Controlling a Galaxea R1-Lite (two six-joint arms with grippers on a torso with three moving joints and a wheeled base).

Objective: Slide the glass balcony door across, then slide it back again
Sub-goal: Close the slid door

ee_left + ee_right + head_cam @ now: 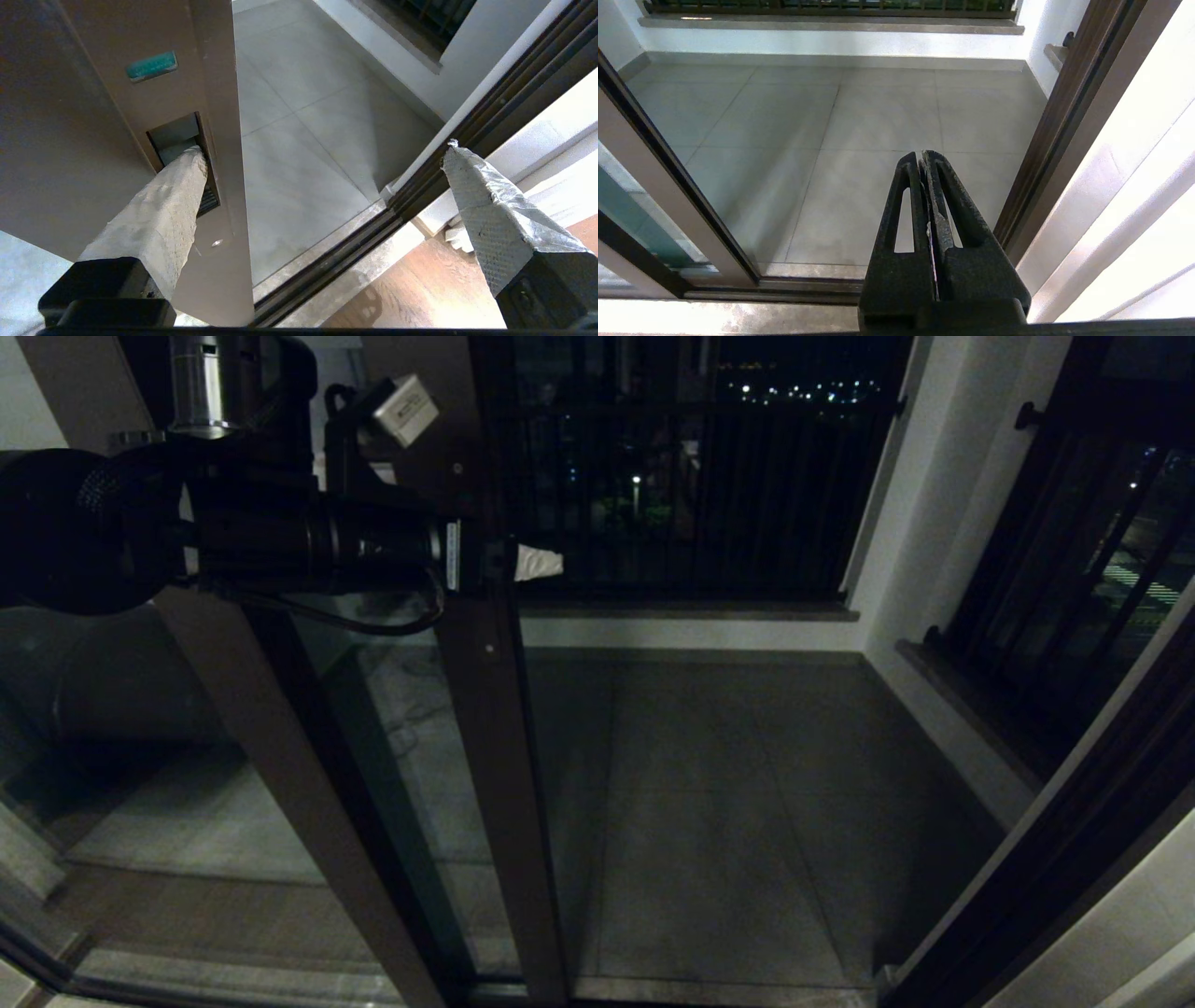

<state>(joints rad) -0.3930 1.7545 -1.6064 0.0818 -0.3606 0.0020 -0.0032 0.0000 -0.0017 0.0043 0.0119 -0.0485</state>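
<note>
With the left claw [322, 154] spread, one finger [159, 210] hooked in the handle slot [180, 140] of the glass balcony door [485, 709] left of centre, pull straight along the track [327, 266]; the right claw [924, 161] idles pressed together.

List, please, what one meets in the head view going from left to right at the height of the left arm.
Left arm → glass balcony door stile → left gripper's taped fingertip → open doorway with balcony railing → white wall.
</note>
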